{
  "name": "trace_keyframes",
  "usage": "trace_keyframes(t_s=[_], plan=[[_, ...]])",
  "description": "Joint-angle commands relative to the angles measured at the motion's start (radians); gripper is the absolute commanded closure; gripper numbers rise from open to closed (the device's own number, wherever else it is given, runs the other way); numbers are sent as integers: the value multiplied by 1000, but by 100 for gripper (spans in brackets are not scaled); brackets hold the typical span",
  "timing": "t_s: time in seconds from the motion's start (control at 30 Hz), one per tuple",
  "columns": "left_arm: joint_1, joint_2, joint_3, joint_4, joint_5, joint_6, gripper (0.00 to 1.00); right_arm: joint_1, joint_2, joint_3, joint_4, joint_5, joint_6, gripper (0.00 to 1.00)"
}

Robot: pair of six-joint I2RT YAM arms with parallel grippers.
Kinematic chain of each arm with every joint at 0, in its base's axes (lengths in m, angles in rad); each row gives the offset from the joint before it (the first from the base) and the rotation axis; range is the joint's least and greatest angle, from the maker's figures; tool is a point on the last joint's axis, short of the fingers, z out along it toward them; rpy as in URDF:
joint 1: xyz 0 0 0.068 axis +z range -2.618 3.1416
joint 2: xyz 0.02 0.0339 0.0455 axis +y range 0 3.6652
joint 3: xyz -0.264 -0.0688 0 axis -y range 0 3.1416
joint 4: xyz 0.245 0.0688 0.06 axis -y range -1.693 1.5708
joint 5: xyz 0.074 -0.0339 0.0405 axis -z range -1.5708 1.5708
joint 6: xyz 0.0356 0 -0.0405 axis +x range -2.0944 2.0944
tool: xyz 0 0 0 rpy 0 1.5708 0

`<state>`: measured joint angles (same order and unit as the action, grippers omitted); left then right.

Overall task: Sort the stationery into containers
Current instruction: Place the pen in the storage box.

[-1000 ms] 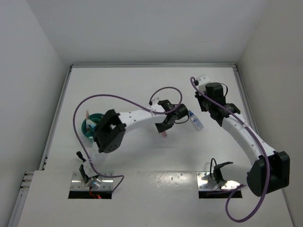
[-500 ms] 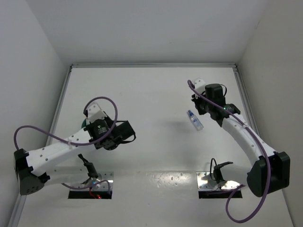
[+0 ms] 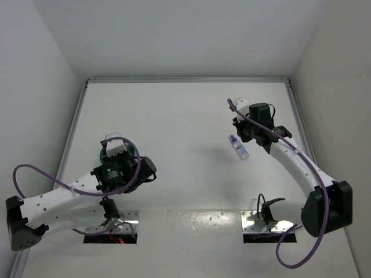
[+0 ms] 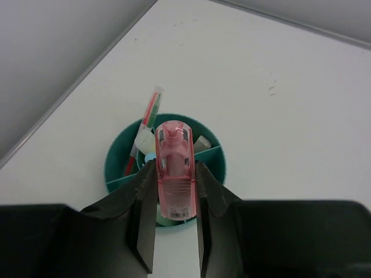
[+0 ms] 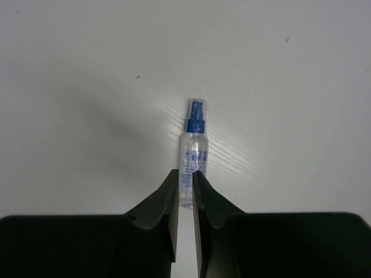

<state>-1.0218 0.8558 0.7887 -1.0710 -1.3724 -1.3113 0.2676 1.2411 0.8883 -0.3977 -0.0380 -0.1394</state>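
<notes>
In the left wrist view my left gripper (image 4: 175, 169) is shut on a pink translucent marker (image 4: 175, 174). It hangs right over the round teal cup (image 4: 113, 169), the container. Thin green and pink-red pens (image 4: 151, 113) and pale items stand between the cup's dividers. From the top view my left arm covers most of the cup (image 3: 104, 155). A clear blue-capped bottle (image 3: 238, 147) lies on the table. My right gripper (image 5: 184, 176) hovers over its base end with the jaws drawn to a thin slit, holding nothing; the bottle (image 5: 193, 159) lies beyond the fingertips.
White walls close the table on the left, back and right. The cup stands close to the left wall's raised edge (image 4: 69, 92). A purple cable (image 3: 35, 171) loops off the left arm.
My left arm has swung from the table's middle back to the left, carrying the pink marker over the cup. My right gripper's jaws have stayed almost shut above the bottle, which has not moved.
</notes>
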Motion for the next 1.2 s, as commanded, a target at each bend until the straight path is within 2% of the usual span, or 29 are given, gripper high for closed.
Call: trace_keyframes(t_s=[0.0, 0.17, 0.4, 0.53, 0.7, 0.8, 1.0, 1.07, 1.17], plan=[[-12, -11, -57, 115, -36, 93, 100, -4, 0, 9, 19, -19, -11, 85], [-12, 61, -121, 138, -22, 48, 100, -4, 9, 9, 10, -28, -11, 85], [18, 196, -164, 140, -67, -127, 100, -4, 9, 9, 10, -28, -11, 85], [43, 206, -209, 106, -99, -227, 100, -4, 9, 9, 10, -28, -11, 85], [66, 206, -209, 106, -122, -236, 100, -4, 9, 9, 10, -28, -11, 85], [89, 262, -209, 106, -122, -236, 100, -4, 9, 9, 10, -28, -11, 85], [100, 377, -189, -21, -140, -383, 100, -4, 0, 9, 10, -28, -11, 85], [100, 406, -171, -97, -140, -524, 100, -4, 0, 9, 10, -28, -11, 85], [100, 457, -161, -187, -140, -640, 100, -4, 0, 9, 10, -28, -11, 85]])
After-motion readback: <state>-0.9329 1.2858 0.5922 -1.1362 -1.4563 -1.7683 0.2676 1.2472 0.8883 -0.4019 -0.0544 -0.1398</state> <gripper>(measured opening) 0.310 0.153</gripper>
